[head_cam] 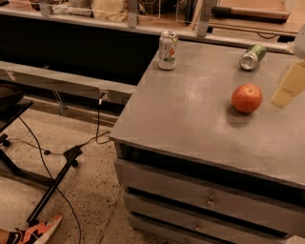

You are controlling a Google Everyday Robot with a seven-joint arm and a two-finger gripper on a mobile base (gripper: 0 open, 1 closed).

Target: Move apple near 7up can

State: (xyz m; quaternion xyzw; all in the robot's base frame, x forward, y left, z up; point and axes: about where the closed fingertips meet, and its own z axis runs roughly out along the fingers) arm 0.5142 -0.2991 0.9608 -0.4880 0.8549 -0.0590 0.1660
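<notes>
The round orange-red apple (pixel 247 98) sits on the grey cabinet top (pixel 190 114), towards its right side. The whitish-silver 7up can (pixel 167 50) with green print stands upright near the top's far left corner, well apart from the apple. My gripper (pixel 289 86) shows as pale yellowish parts at the right edge of the camera view, just right of the apple and a little above the surface. It holds nothing that I can see. Most of the arm is out of view.
A green can with a silver end (pixel 252 56) lies on its side at the back of the top. The cabinet has drawers (pixel 205 200) in front. Shelving with clutter (pixel 109 9) runs behind. Cables and a stand (pixel 57 176) lie on the floor at the left.
</notes>
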